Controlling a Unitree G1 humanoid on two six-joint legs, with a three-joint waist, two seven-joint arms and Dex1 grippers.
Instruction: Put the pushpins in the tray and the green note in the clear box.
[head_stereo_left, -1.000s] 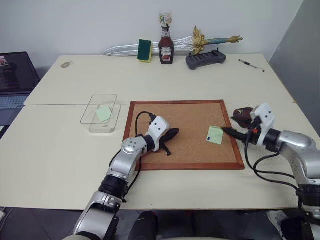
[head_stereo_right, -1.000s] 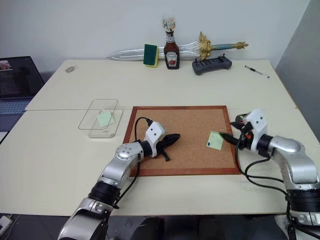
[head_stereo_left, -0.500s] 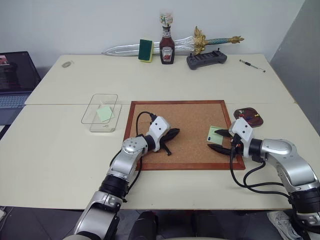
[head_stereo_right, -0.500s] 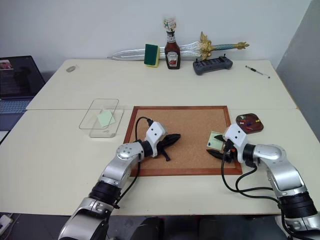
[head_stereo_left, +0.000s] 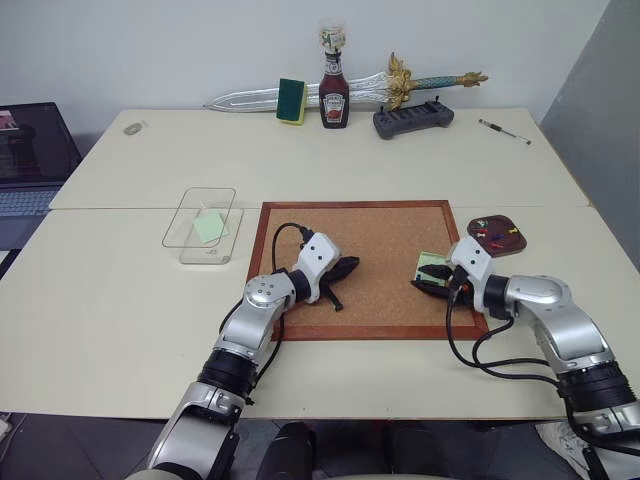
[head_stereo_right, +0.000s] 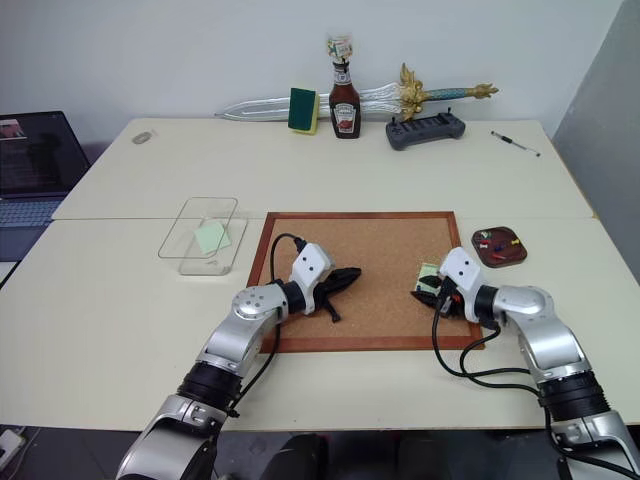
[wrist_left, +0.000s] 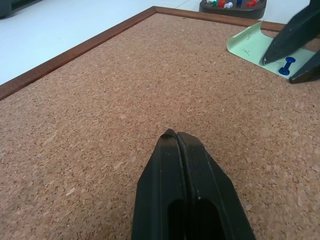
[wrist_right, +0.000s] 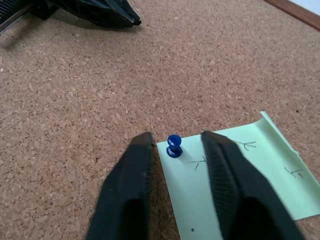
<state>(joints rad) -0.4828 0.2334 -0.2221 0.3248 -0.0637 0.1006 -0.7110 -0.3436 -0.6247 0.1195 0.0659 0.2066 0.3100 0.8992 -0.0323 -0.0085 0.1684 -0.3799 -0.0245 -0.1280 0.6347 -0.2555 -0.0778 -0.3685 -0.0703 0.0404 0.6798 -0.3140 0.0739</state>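
The blue pushpin (wrist_right: 173, 145) is sitting between your right gripper (wrist_right: 176, 150)'s narrowing, still-parted jaws, which have just dropped onto the green note (wrist_right: 235, 175) on the corkboard (head_stereo_left: 380, 250). Your left gripper (wrist_left: 179, 142) is resting shut mid-board. The tray (head_stereo_left: 497, 232) is waiting just beyond the frame.

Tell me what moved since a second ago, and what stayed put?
The right gripper came away from the tray and across to the green note on the cork board. Its fingers narrowed and now sit either side of the blue pushpin, not yet pinching it. The left gripper stayed shut in the same spot. The note and the clear box didn't move.
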